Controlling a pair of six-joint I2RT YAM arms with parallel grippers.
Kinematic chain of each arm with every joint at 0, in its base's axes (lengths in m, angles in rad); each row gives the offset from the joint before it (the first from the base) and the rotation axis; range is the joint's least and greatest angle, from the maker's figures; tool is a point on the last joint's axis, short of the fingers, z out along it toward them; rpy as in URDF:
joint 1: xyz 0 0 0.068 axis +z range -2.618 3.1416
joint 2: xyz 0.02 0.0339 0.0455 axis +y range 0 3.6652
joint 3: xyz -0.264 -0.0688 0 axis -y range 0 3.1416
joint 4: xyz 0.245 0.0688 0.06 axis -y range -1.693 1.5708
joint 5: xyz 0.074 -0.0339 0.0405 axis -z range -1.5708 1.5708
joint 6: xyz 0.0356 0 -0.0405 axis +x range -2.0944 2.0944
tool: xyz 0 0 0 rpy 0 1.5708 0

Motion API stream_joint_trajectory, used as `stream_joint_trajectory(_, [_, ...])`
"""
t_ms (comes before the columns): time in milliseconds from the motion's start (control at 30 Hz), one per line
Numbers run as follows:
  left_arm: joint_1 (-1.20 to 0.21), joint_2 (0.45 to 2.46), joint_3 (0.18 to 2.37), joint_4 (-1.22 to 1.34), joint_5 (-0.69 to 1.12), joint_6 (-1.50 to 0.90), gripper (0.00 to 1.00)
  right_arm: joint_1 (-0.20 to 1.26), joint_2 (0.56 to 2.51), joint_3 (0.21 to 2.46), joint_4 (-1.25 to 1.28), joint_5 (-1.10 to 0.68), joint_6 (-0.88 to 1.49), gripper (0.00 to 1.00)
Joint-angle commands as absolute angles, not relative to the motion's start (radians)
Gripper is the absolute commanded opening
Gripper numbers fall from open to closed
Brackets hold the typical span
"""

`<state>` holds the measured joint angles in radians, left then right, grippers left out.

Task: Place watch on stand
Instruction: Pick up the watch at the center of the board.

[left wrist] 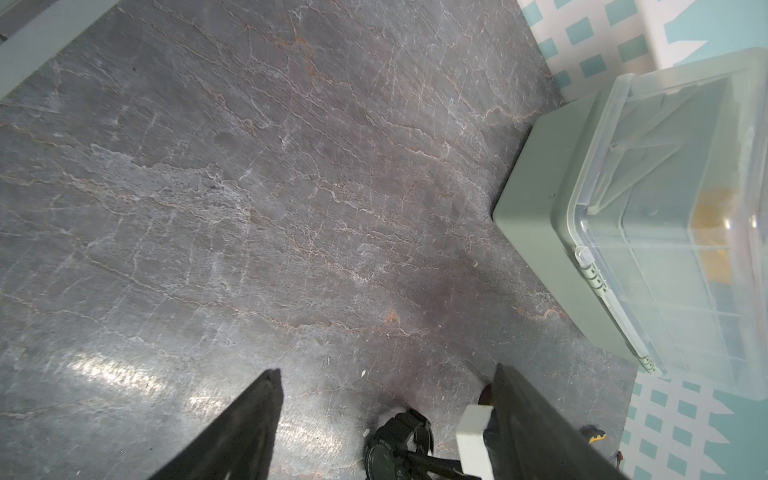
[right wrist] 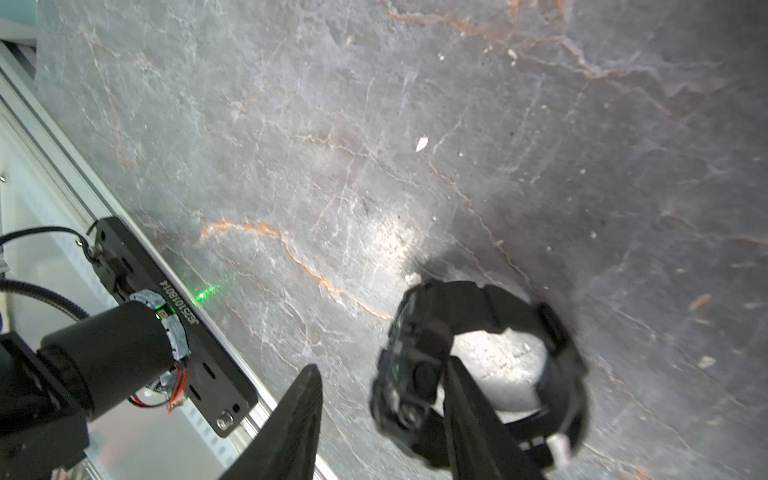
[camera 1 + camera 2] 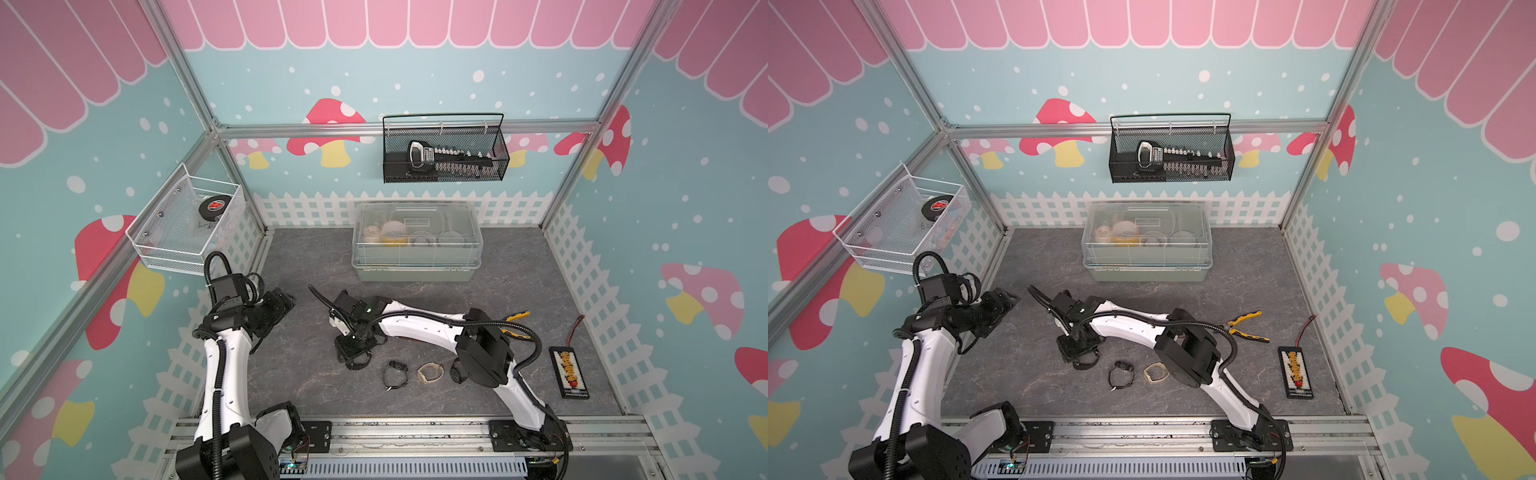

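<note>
A chunky black watch [image 2: 478, 303] lies on the grey table with its strap closed in a loop, also seen in both top views [image 3: 358, 365] [image 3: 1086, 362]. My right gripper [image 2: 382, 365] is low over it and closing. One finger [image 2: 469, 399] stands inside the strap loop against the case, and the other finger [image 2: 299, 411] is outside with a gap to the case. The watch looks blurred. My left gripper [image 1: 386, 370] hangs open over bare table at the left [image 3: 286, 305], holding nothing. The stand is hidden in these views.
Beside it, toward the right, lie a thin black watch [image 3: 395, 374], a beige watch [image 3: 430, 372] and a dark watch [image 3: 457, 372] half under my right arm. A clear lidded box [image 3: 415, 245] stands at the back. Yellow pliers [image 3: 515, 318] and a black connector board [image 3: 569, 372] lie at the right.
</note>
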<state>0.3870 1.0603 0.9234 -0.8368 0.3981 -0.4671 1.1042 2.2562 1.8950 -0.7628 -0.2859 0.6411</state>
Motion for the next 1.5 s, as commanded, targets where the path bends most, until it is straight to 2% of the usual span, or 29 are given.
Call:
stream_joint_trajectory(0, [0.394, 1.056, 0.917, -0.831, 0.415, -0.460, 0.81, 1.106, 2.296, 1.941, -0.804, -0.305, 0.650, 0.45])
stream_joint_trajectory(233, [0.394, 1.060, 0.918, -0.829, 0.419, -0.460, 0.81, 1.107, 2.302, 1.953, -0.823, -0.309, 0.637, 0.40])
stream_joint_trajectory(567, [0.394, 1.068, 0.917, -0.827, 0.436, -0.464, 0.81, 1.108, 2.287, 1.918, -0.828, -0.292, 0.602, 0.26])
stream_joint_trajectory(733, [0.394, 1.059, 0.914, -0.824, 0.458, -0.465, 0.81, 1.108, 2.284, 1.916, -0.837, -0.281, 0.578, 0.12])
stream_joint_trajectory(967, [0.393, 1.030, 0.918, -0.809, 0.541, -0.473, 0.80, 1.106, 2.238, 1.937, -0.833, -0.296, 0.481, 0.00])
stream_joint_trajectory(1267, [0.330, 0.901, 0.947, -0.766, 0.612, -0.490, 0.79, 1.055, 2.076, 1.967, -0.815, -0.390, 0.407, 0.00])
stream_joint_trajectory(1467, [0.242, 0.871, 1.011, -0.732, 0.606, -0.506, 0.78, 0.989, 1.926, 1.878, -0.716, -0.470, 0.433, 0.00])
